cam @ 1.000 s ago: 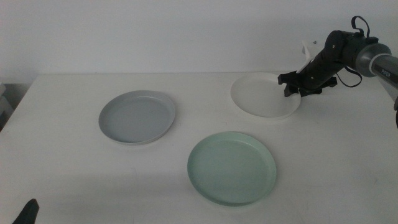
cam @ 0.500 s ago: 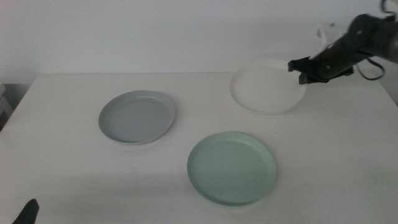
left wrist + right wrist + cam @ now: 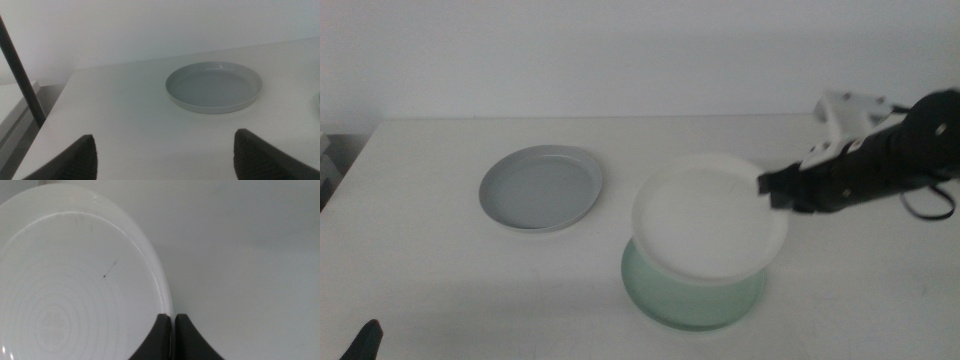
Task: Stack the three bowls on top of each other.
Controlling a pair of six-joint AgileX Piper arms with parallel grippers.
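Middle view: my right gripper (image 3: 767, 190) has carried the white bowl (image 3: 708, 230) from far right to over the mint green bowl (image 3: 692, 298); stacking nears.

Left wrist: my left gripper (image 3: 162, 150), jaws spread, faces the grey-blue bowl (image 3: 214, 86).

Right wrist: jaws pinch the white rim.

Three bowls showing: one grey-blue bowl (image 3: 541, 188) sitting on table (image 3: 420, 260), one white bowl (image 3: 709, 230) hanging over one mint green bowl (image 3: 692, 298). Two grippers showing: right gripper (image 3: 769, 190) pinching white bowl's rim, left gripper (image 3: 165, 155) waiting at table's near edge. One table.
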